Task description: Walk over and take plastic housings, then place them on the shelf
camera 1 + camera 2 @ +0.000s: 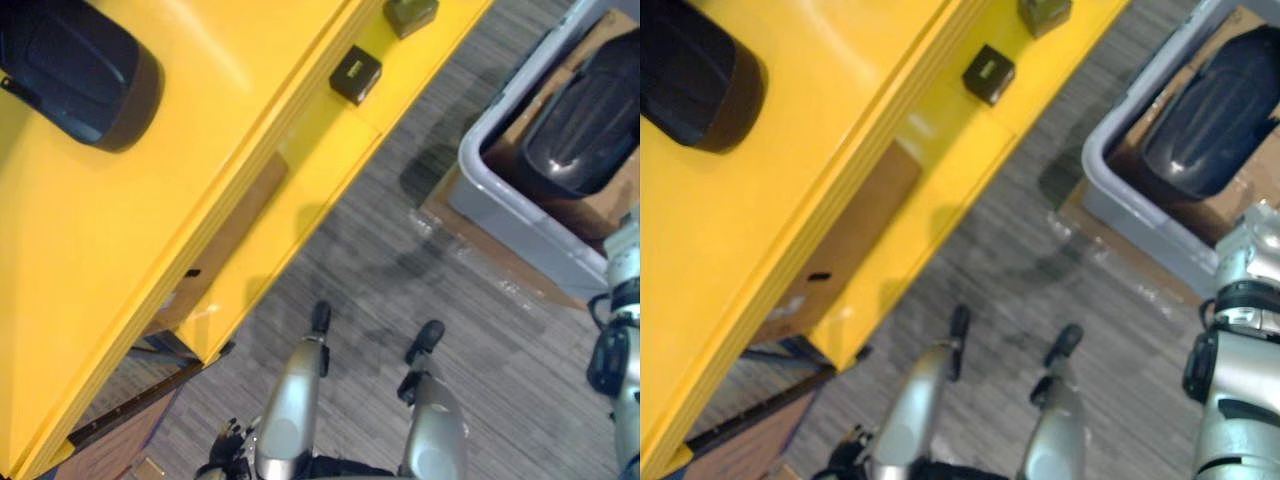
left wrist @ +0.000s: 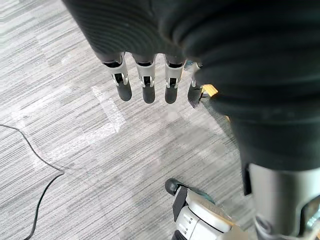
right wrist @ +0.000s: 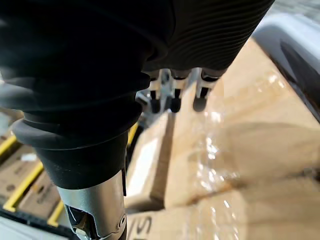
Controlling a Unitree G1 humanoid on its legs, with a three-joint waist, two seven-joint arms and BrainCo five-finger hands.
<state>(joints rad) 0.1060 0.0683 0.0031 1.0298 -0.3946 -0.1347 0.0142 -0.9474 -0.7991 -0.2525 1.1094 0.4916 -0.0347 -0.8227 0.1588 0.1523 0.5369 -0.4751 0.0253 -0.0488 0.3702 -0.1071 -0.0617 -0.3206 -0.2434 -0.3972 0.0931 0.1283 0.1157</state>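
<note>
One dark plastic housing (image 1: pixel 80 70) lies on the top level of the yellow shelf (image 1: pixel 120 260), at the far left. A second dark housing (image 1: pixel 1215 110) rests in a grey bin (image 1: pixel 500 190) on the floor to the right. My left hand (image 2: pixel 146 87) hangs over the grey carpet with straight fingers and holds nothing. My right hand (image 3: pixel 175 100) hangs beside the bin, above plastic-wrapped cardboard (image 3: pixel 240 145). Its fingers are straight and empty too.
Two small dark boxes (image 1: pixel 355 75) (image 1: pixel 410 15) sit on a lower yellow level. A brown carton (image 1: pixel 230 240) lies under the shelf. The bin stands on flat cardboard (image 1: pixel 500 265). Striped grey carpet (image 1: pixel 400 280) runs between shelf and bin.
</note>
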